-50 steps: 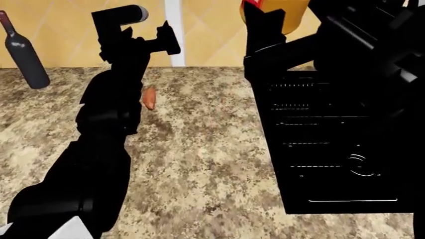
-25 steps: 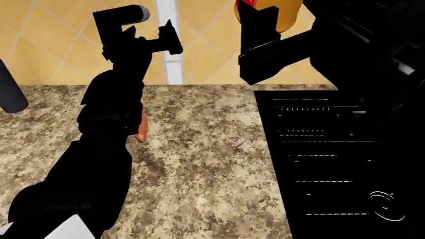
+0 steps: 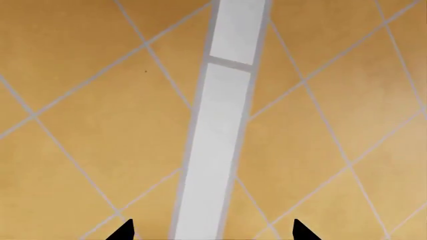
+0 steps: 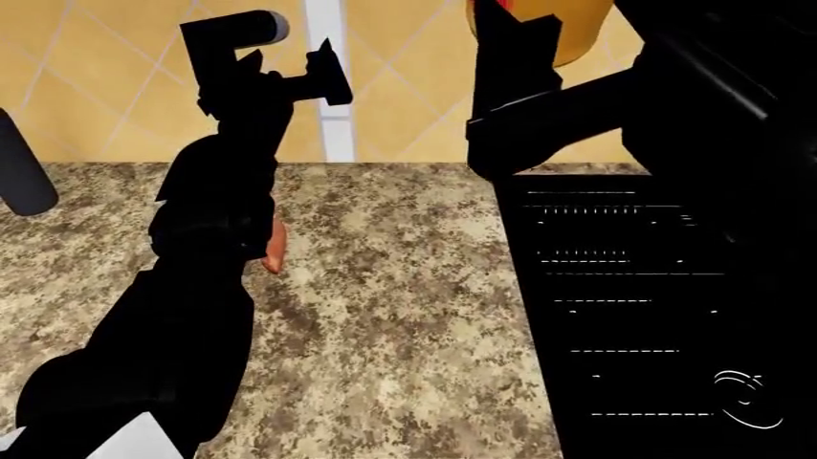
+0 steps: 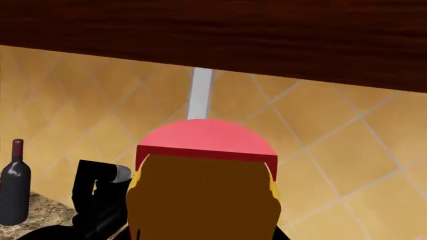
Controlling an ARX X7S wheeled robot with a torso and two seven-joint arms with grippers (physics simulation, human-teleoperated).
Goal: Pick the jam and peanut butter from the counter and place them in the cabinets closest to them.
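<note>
A: Since half a second ago the right gripper (image 4: 511,57) has shifted a little right and the peanut butter (image 4: 568,29) with it; the counter (image 4: 383,287) and left arm sit as they did.

B: And the left wrist view?

A: Only two dark fingertips (image 3: 123,231), set well apart, against the tiled wall (image 3: 100,100) and its pale strip (image 3: 220,125). Nothing lies between them, so that left gripper (image 3: 212,232) is wide and empty.

B: Head view?

A: The left gripper hangs above the far edge of the counter. A wine bottle (image 4: 19,172) leans at far left, a small orange thing (image 4: 272,247) lies beside the left arm, and a black appliance (image 4: 638,316) fills the right. The peanut butter is held high just right of centre, clear of the counter. I cannot find the jam.

B: Right wrist view?

A: The jar fills the near frame, red lid (image 5: 207,142) toward the dark wood cabinet underside (image 5: 213,35) above. The fingers are hidden behind it; I judge them closed on it.

B: Orientation?

A: Its long axis looks upright, lid up.

B: Risks?

A: Raised straight up, the lid could strike the cabinet's bottom edge and shift in the grip. The door is out of view, so its state is unknown.
</note>
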